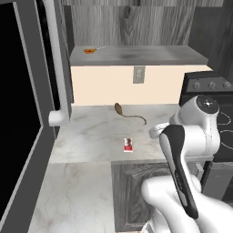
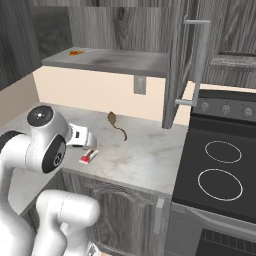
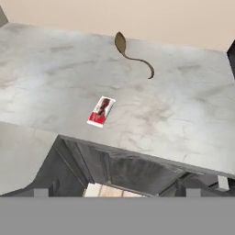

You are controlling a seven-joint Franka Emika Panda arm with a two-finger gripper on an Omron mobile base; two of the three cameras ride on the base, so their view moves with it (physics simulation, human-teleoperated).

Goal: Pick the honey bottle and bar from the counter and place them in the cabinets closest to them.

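The bar (image 3: 101,111) is seen lying flat on the worktop (image 3: 183,119) near its front edge; a brown teardrop thing with a thin tail (image 3: 131,55) lies well behind it, near the wall; the pincer's fingers are taken as spread apart, nothing held.

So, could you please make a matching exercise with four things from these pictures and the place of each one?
Things:
1. bar
2. brown teardrop thing with a long tail
3. orange wedge-shaped pastry
4. stovetop

Places:
A. on the cabinet shelf, above the counter
B. near the counter's front edge
C. right of the counter
D. on the counter, close to the back wall

Pairs: 1-B, 2-D, 3-A, 4-C
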